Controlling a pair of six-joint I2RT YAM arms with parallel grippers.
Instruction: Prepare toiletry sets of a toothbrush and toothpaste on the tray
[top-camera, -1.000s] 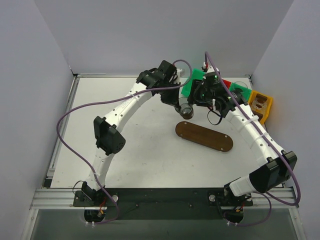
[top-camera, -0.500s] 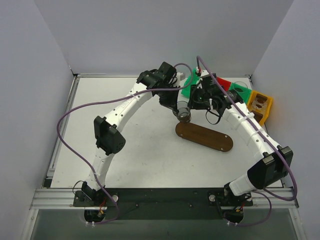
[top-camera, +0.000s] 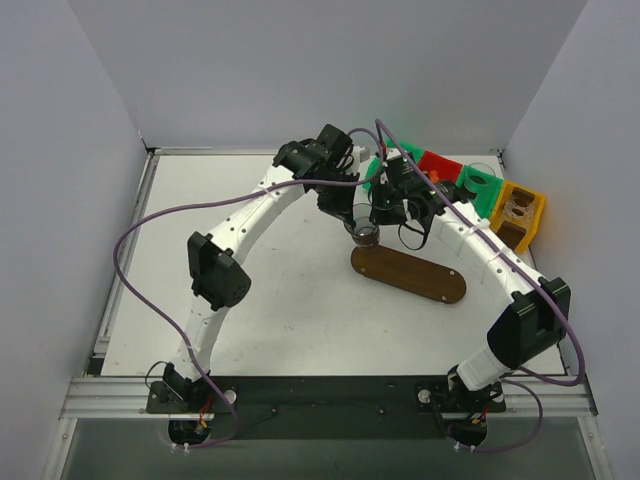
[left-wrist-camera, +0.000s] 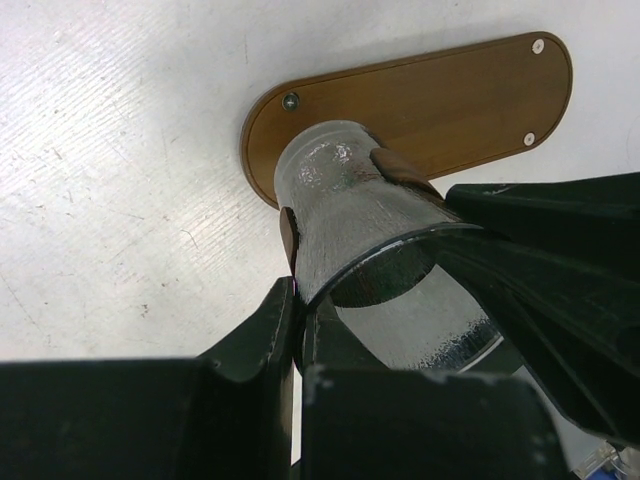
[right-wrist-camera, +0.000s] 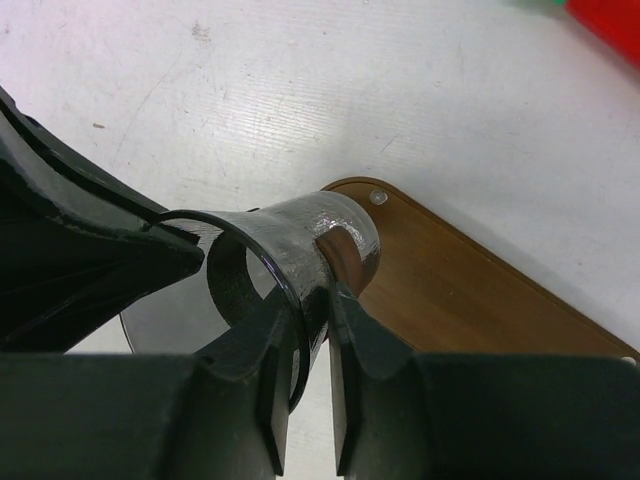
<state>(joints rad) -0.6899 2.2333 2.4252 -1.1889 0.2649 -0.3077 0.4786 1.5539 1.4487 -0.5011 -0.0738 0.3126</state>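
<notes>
cup, clear, no brush or tube seen in it, hangs tilted over the left end of the tray; cannot tell whether its base touches the wood. left gripper pinches the rim wall on one side and right gripper's fingers stand open around it on the opposite side. step judged: left gripper taking the cup over from the right, to carry it left, away from the tray; draw the right gripper clear first while the left steadies, so the thin wall neither twists nor tips.

Bright even overhead light, soft shadows; wrist cams' foreground dark & blurred, prob. faint glare on cup.
</notes>
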